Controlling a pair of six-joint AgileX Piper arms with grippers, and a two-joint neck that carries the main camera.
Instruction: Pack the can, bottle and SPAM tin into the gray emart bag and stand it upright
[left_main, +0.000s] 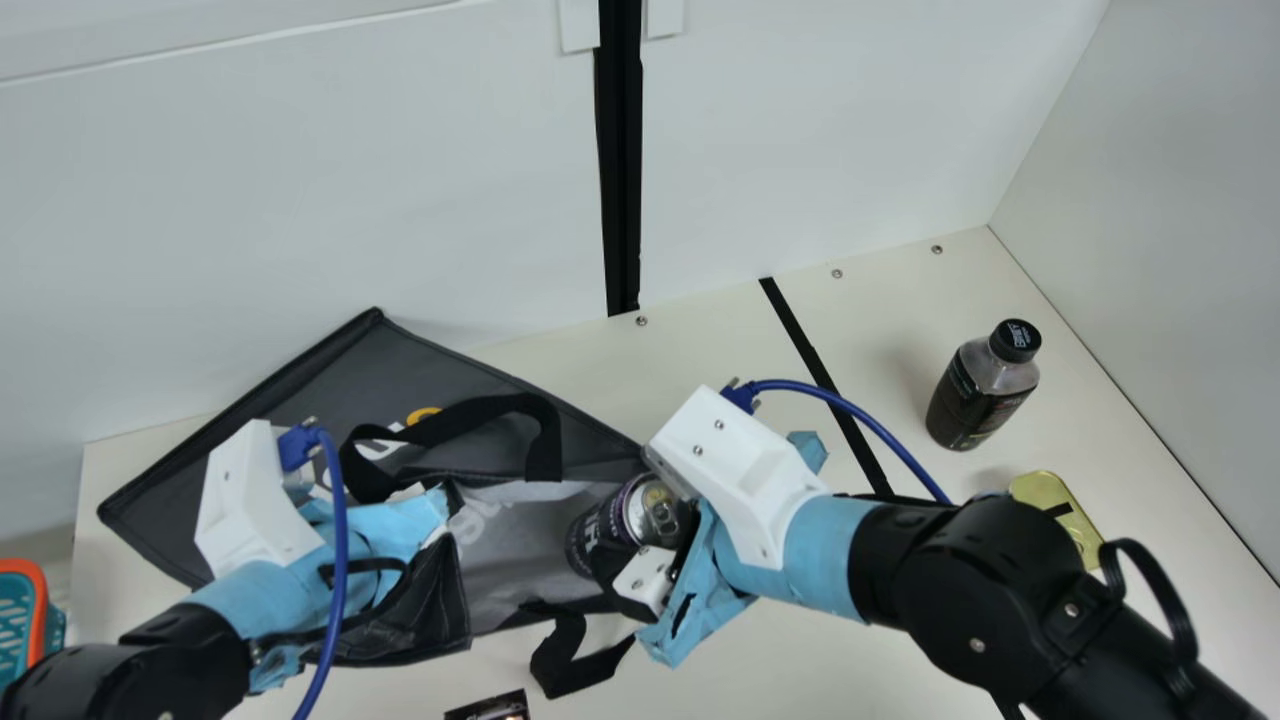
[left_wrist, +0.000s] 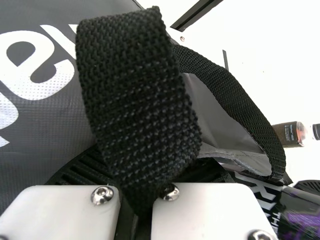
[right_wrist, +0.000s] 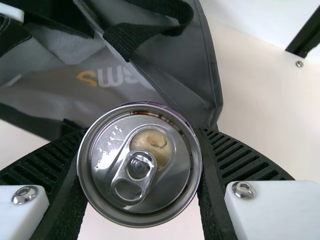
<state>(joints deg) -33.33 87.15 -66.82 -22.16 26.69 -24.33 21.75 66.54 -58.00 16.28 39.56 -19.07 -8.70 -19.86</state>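
Gripping the round metal can (right_wrist: 145, 195) by the gray bag's (left_main: 510, 550) mouth, right hand (left_main: 655, 545) sits mid-frame; left hand (left_main: 400, 525), lower left, pinches coarse woven strap (left_wrist: 135, 95). Black-capped bottle (left_main: 980, 390) upright, right; rounded gold SPAM tin (left_main: 1045, 490), lower right, cream tabletop (left_main: 700, 355).
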